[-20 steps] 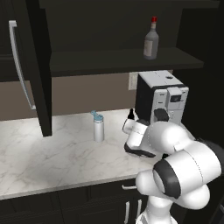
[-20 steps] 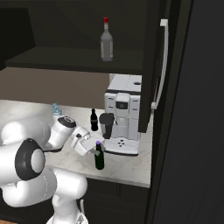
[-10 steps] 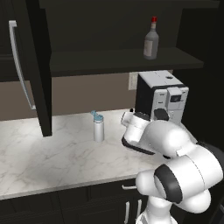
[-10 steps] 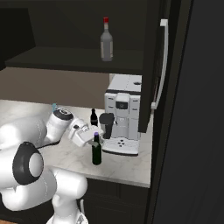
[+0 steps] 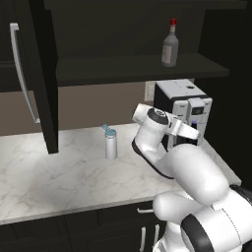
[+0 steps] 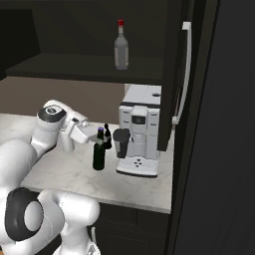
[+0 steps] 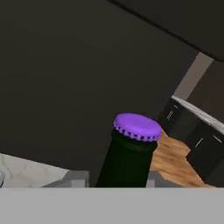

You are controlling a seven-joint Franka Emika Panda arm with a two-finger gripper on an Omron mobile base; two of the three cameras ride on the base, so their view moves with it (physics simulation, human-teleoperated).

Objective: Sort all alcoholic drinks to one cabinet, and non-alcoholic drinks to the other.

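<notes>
Compared with a second ago, the arm has been drawn up and back: the tool [image 6: 101, 141] is now seen at the neck of the green beer bottle [image 6: 98, 155], where earlier it was held lower and its fingers stood wider. The fingers are closed on the bottle's neck. In the hand view the neck rises between the two fingertips [image 7: 76, 179], and a purple crown cap [image 7: 137, 127] is seen on top. Whether the bottle's base rests on the desk [image 6: 74, 174] or is lifted just off it cannot be told.

On the left of the left base view, an upper cabinet door [image 5: 34, 74] with a long silver bar handle [image 5: 22, 74] stands open. On the marble desk below, the white flask [image 5: 111, 143] with its light-blue spout lid stands upright, well apart from the tool. The open cabinet's shelf [image 5: 123, 69] holds one thing: the clear-grey liquor bottle [image 5: 170, 45] with a red cap, upright near the shelf's right end.

In the right base view, the beer bottle is seen just left of the coffee machine [image 6: 142, 127], which stands on the desk under the shelf. A small black bottle [image 6: 107, 137] stands just behind the beer bottle, partly hidden. Further right, the second cabinet door [image 6: 172, 74] with its silver bar handle [image 6: 183, 69] also stands open.
</notes>
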